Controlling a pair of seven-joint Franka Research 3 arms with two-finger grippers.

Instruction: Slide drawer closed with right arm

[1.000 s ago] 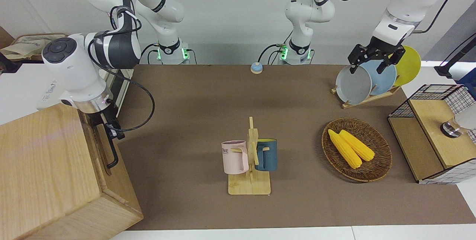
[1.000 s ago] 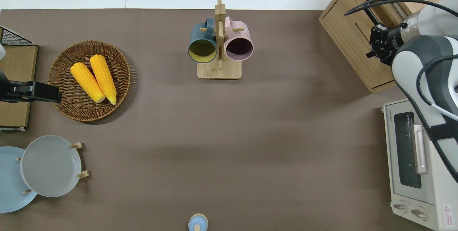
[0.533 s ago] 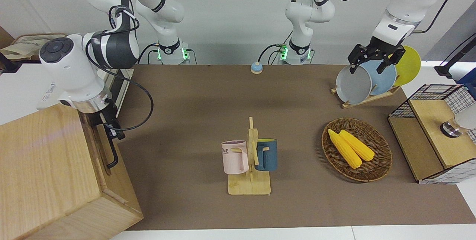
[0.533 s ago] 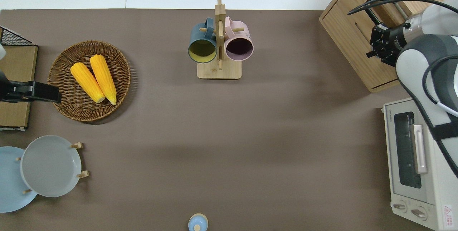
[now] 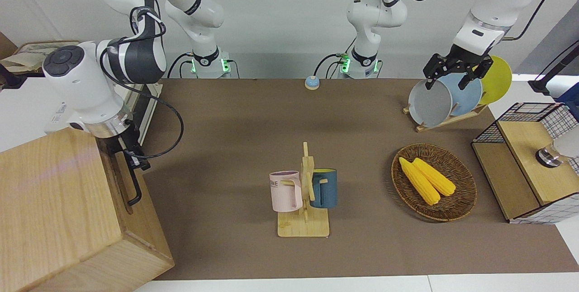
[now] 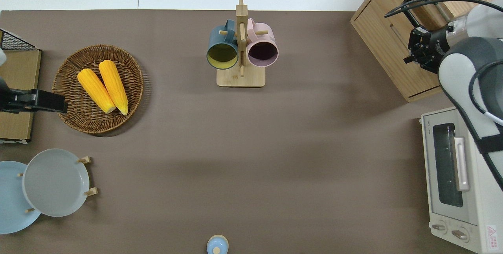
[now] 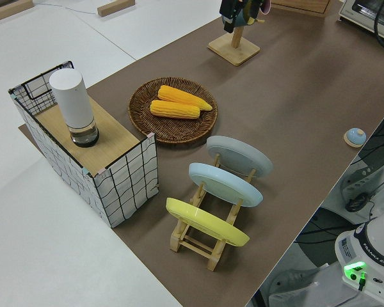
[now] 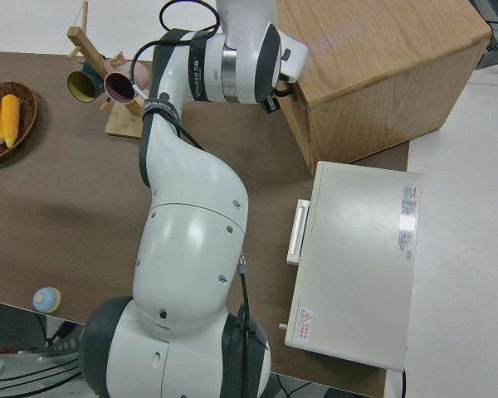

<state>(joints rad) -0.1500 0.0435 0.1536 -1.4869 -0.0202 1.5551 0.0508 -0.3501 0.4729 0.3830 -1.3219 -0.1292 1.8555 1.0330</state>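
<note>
The big light-wood box (image 5: 54,206) stands at the right arm's end of the table. Its drawer (image 5: 120,192) has a flat wood front and a black bar handle (image 5: 132,183) and sits almost flush with the box. My right gripper (image 5: 130,149) is at the end of the drawer front nearer to the robots, right by the handle (image 6: 408,7). In the overhead view the right gripper (image 6: 419,45) lies against the box's front. It also shows in the right side view (image 8: 274,99). The left arm is parked.
A white toaster oven (image 6: 456,179) stands beside the box, nearer to the robots. A mug rack (image 5: 303,197) is mid-table. A basket of corn (image 5: 434,183), a plate rack (image 5: 448,97) and a wire-mesh cabinet (image 5: 524,161) are at the left arm's end.
My right arm has shifted toward the box with its gripper at the drawer front, and the drawer front has gone in a little. The left arm has not moved.
</note>
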